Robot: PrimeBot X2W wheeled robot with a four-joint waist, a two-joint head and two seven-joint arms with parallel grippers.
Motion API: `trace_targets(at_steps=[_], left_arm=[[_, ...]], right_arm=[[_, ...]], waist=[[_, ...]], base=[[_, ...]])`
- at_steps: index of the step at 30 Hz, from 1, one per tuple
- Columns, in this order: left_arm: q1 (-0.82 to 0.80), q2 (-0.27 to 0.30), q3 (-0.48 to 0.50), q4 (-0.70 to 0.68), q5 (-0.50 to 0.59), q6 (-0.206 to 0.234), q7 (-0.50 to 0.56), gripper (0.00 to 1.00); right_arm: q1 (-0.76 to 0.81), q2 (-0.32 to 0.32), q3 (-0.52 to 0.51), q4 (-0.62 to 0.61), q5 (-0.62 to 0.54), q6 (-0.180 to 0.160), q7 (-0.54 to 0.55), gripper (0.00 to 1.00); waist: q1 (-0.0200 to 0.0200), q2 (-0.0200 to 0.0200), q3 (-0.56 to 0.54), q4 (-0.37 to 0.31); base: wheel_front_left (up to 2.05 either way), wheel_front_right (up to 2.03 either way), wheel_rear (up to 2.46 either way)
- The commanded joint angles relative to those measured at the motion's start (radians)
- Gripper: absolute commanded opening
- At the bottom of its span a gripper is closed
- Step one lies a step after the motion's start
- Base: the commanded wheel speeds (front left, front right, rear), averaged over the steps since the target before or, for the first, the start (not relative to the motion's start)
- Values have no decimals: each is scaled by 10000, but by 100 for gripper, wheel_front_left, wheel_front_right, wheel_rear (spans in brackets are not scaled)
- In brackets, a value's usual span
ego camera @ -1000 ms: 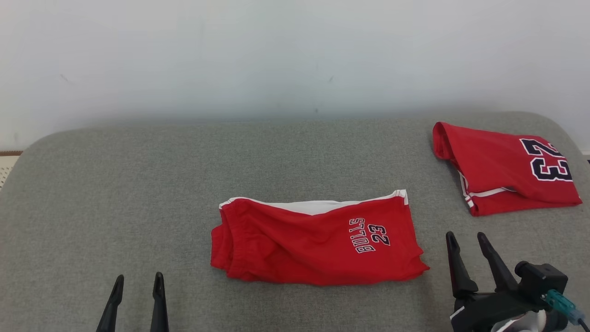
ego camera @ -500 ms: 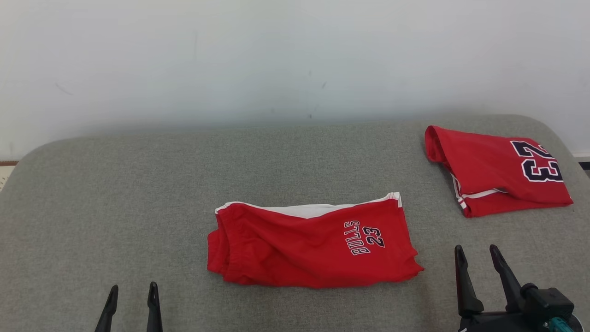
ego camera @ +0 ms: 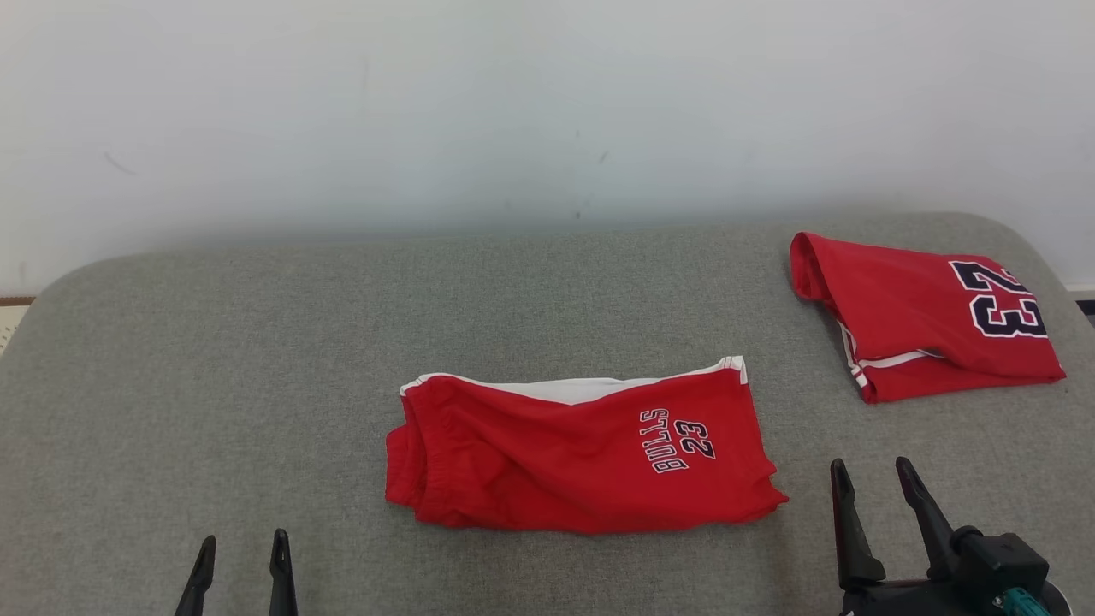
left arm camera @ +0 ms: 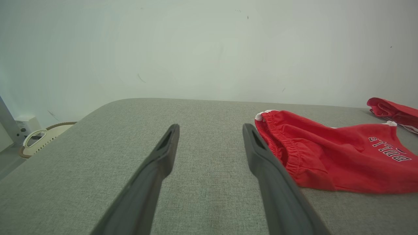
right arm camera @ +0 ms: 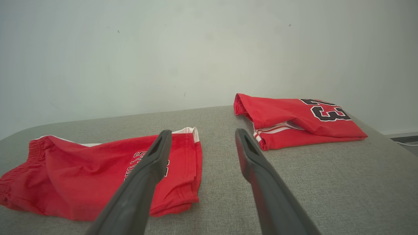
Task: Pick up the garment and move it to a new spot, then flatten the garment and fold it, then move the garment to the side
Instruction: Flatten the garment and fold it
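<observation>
Red shorts (ego camera: 582,453) lie folded mid-way across the grey tabletop (ego camera: 257,359); left gripper (ego camera: 242,541) and right gripper (ego camera: 871,466) wait near, both open and empty. Pinching only the top layer could undo the fold during the sideways move, or drop them onto the far-right jersey (ego camera: 924,316).

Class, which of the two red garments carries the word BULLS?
The shorts in the middle, white-trimmed; the jersey at the far right shows just a large 23.
</observation>
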Motion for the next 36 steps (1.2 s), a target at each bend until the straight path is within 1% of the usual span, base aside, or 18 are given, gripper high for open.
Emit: trace_targets(at_steps=[1,27,36], left_arm=[[102,47,52,2,3,1,-40,100],[113,31,26,-9,41,24,-41,100],[91,26,12,-10,43,-1,-41,100]], right_arm=[[56,17,19,-21,-69,1,15,100],[125,48,-26,-35,-161,1,161,100],[42,70,-102,145,25,1,292,100]], waist=[[0,0,6,-3],[0,0,31,-17],[0,0,33,25]], base=[[0,0,0],[0,0,0],[0,0,0]])
